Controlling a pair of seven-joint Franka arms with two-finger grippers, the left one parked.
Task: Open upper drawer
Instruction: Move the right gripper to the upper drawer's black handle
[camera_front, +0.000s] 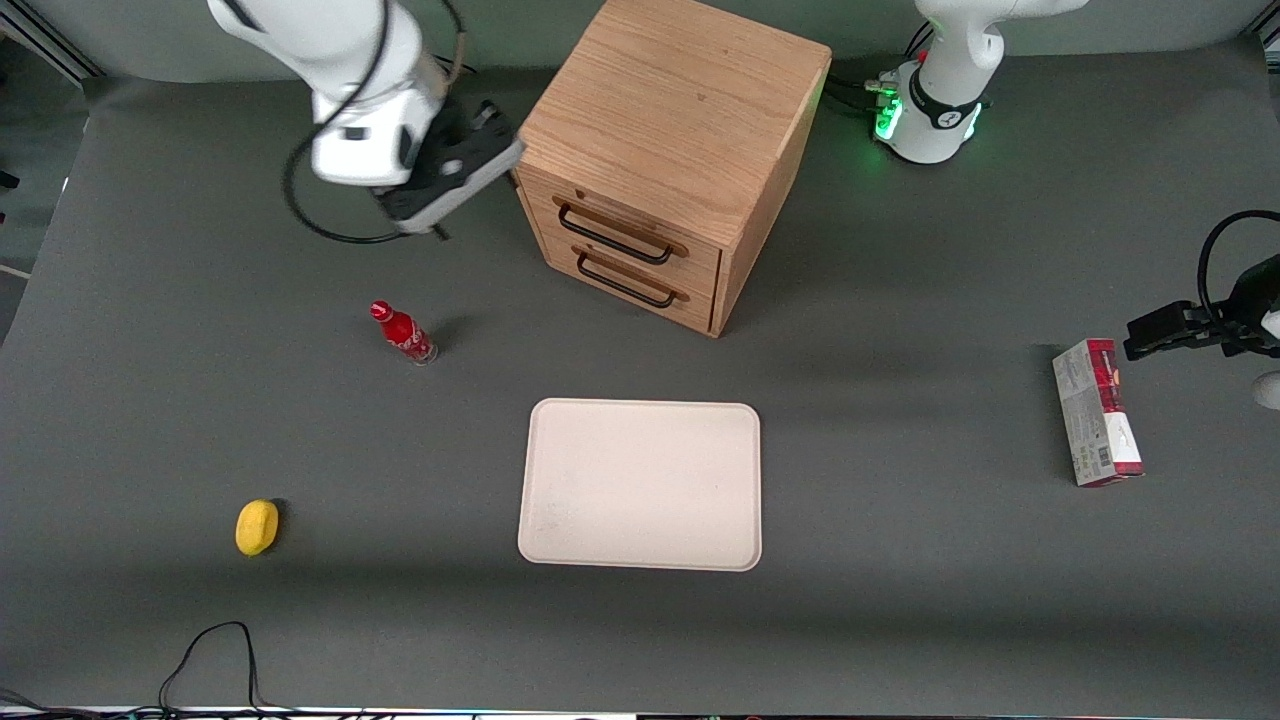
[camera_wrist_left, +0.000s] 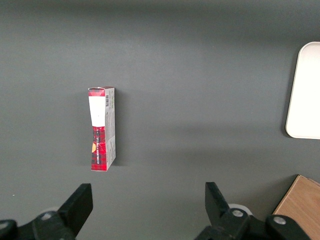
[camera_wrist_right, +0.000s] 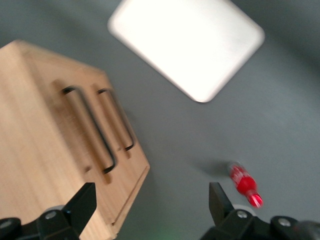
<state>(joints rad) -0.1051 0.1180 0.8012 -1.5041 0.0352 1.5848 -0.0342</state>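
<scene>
Oak upper drawer (camera_front: 636, 228) shut, cream tray (camera_front: 640, 485) bare, gripper (camera_wrist_right: 150, 200) beside cabinet (camera_front: 672, 120), fingers (camera_wrist_right: 82, 202) wide.

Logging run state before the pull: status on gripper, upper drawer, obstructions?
Gripper open, raised beside cabinet. Upper drawer shut, handle ungrasped. Red bottle nearby, not blocking.

Light-oak wood cabinet (camera_front: 672, 120), matt grey table (camera_front: 900, 560), glossy tray (camera_front: 640, 485)

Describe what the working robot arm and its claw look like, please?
The arm is glossy white with rounded shells, and a thin black cable loops beside it. Its gripper, up beside the wooden cabinet, is black and grey, with two flat, black, wedge-shaped fingers spread apart.
</scene>
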